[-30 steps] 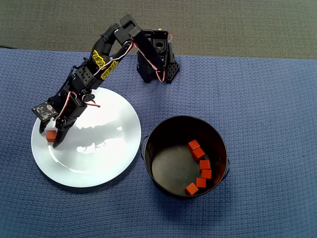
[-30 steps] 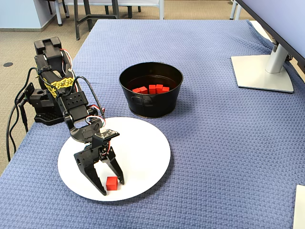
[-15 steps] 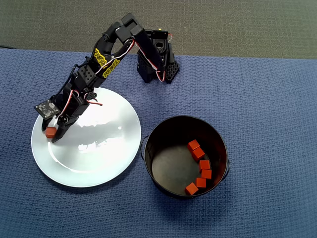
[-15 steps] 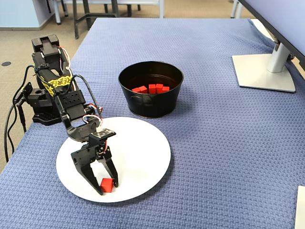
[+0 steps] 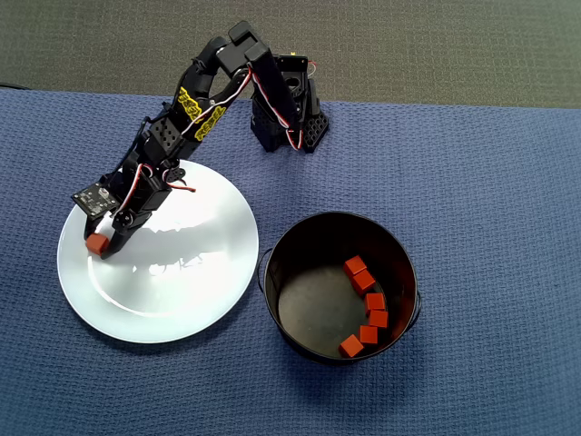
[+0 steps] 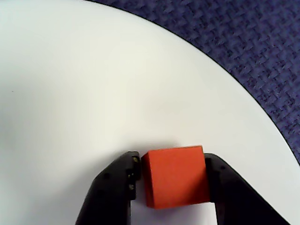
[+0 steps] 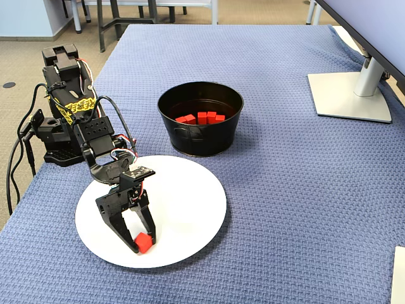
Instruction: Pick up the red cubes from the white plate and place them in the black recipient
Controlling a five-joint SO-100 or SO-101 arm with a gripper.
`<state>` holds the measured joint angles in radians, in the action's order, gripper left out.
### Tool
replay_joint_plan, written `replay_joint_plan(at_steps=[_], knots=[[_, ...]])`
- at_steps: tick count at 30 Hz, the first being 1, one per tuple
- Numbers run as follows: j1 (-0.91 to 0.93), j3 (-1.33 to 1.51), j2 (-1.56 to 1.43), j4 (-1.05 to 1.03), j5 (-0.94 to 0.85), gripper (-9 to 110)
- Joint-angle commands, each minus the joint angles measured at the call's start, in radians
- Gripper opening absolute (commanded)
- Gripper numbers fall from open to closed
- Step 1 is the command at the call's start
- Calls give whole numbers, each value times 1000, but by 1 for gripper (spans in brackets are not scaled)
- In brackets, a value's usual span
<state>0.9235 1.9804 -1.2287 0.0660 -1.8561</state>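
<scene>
we see the black two-finger hand (image 6: 171,185) closed on one small orange-red cube (image 6: 174,176), both fingers against its sides, low over the round glossy white plate (image 5: 195,272). six matching cubes (image 5: 365,307) lie in the deep black metal pot (image 5: 304,238) just beside the plate on the blue woven counter (image 7: 297,190).

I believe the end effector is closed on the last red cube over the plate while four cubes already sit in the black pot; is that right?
Not quite: the overhead view shows six cubes in the black pot, not four. The end effector is indeed closed on the last red cube over the white plate.
</scene>
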Motion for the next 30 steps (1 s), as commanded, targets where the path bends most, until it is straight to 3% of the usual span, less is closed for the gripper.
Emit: replay_joint_plan(at_steps=[1, 12, 16, 22, 30], knots=[[-11, -3, -57, 23, 12, 3], [-44, 14, -144, 48, 112, 0], [-75, 28, -305, -137, 193, 0], [-181, 100, -634, -295, 483, 0], [-512, -268, -933, -996, 1109, 0]])
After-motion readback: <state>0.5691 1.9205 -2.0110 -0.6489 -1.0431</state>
